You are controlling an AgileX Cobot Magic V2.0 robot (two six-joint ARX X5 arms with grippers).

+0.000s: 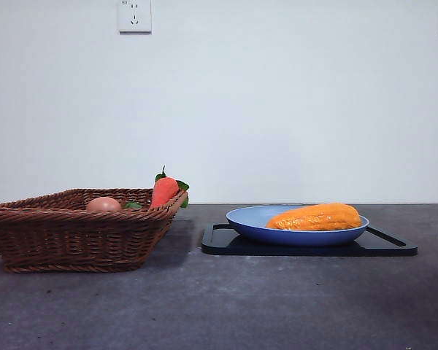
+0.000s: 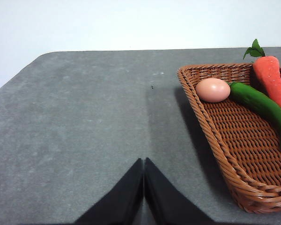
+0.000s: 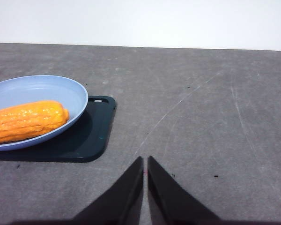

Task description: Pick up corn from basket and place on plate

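And there it is: the corn (image 1: 317, 217) lies on its side in the blue plate (image 1: 248, 222), which sits on a flat black tray (image 1: 217, 243) on the grey table (image 1: 219, 306). Over at the basket (image 1: 73, 237), an egg (image 1: 104, 205), a green pepper (image 2: 262, 108) and a carrot (image 1: 163, 191) lie inside, the carrot's leafy top poking above the rim. The left gripper (image 2: 144, 161) hangs over bare table beside the basket, jaws pressed together, holding nothing. The right gripper (image 3: 145, 159) hangs near the tray, jaws together too, empty. Neither touches anything.
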